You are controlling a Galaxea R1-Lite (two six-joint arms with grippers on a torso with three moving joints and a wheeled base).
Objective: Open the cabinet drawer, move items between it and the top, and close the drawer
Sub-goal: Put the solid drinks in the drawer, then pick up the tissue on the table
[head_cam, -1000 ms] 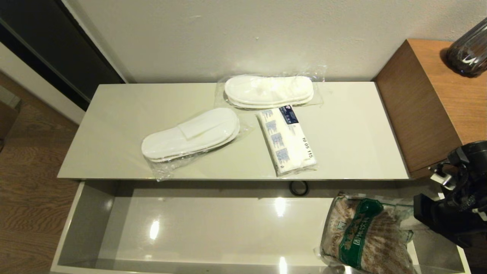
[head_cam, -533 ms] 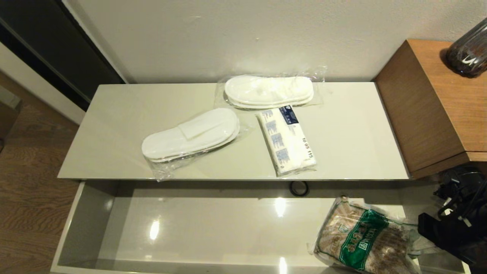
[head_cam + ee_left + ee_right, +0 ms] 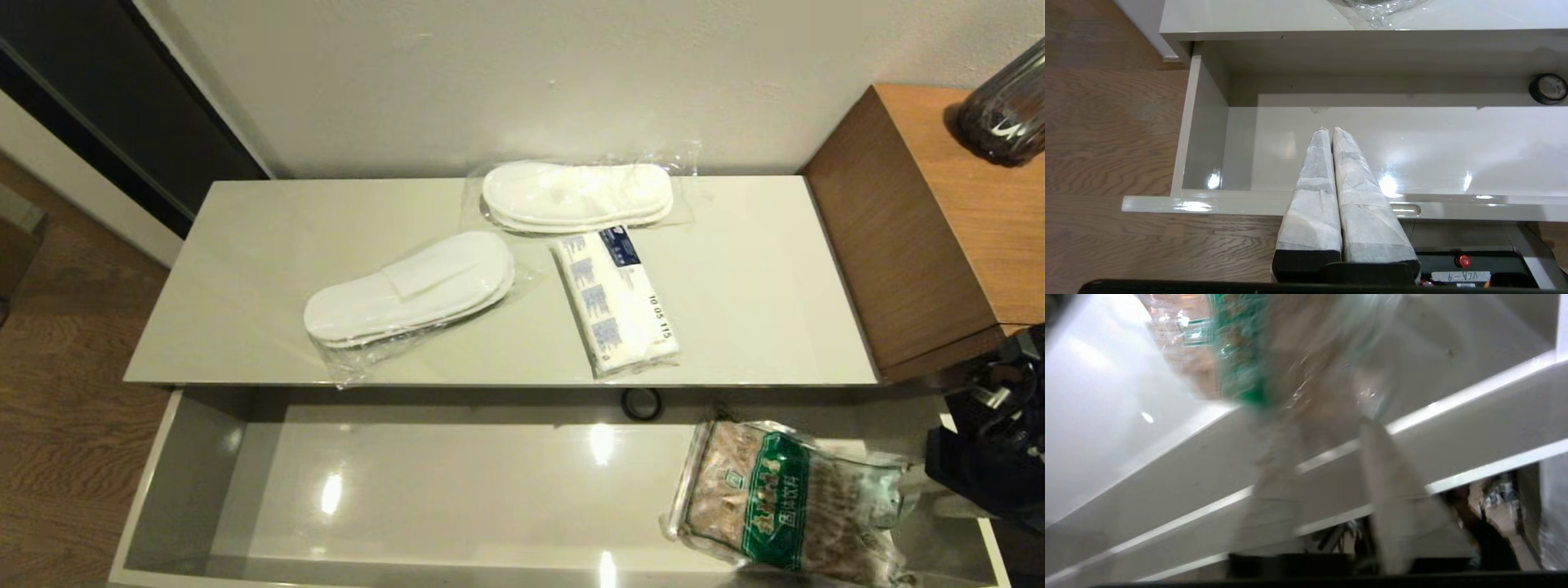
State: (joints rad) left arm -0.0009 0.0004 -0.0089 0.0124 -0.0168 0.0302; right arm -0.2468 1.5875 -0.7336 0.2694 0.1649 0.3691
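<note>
The cabinet drawer (image 3: pixel 449 490) is pulled out below the top (image 3: pixel 751 286). On the top lie two clear-bagged pairs of white slippers (image 3: pixel 408 290) (image 3: pixel 575 196) and the white tissue pack (image 3: pixel 616 298). The green-banded bag of beige sachets (image 3: pixel 775 502) lies in the drawer's right end. My right gripper (image 3: pixel 939 490) is at the bag's clear right end, open, its fingertips still at the bag's edge. My left gripper (image 3: pixel 1329 130) is shut and empty over the drawer's front left part (image 3: pixel 1412 155). It is out of the head view.
A black tape ring (image 3: pixel 641 403) lies at the back of the drawer under the top's edge. The taller brown wood-grain unit (image 3: pixel 922 220) stands close on the right and carries a dark bottle (image 3: pixel 1004 106). Wooden floor lies to the left.
The sachet bag has come down from a tilted, raised pose and turned to lie flat in the drawer. My right gripper moved down and right, then rose a little.
</note>
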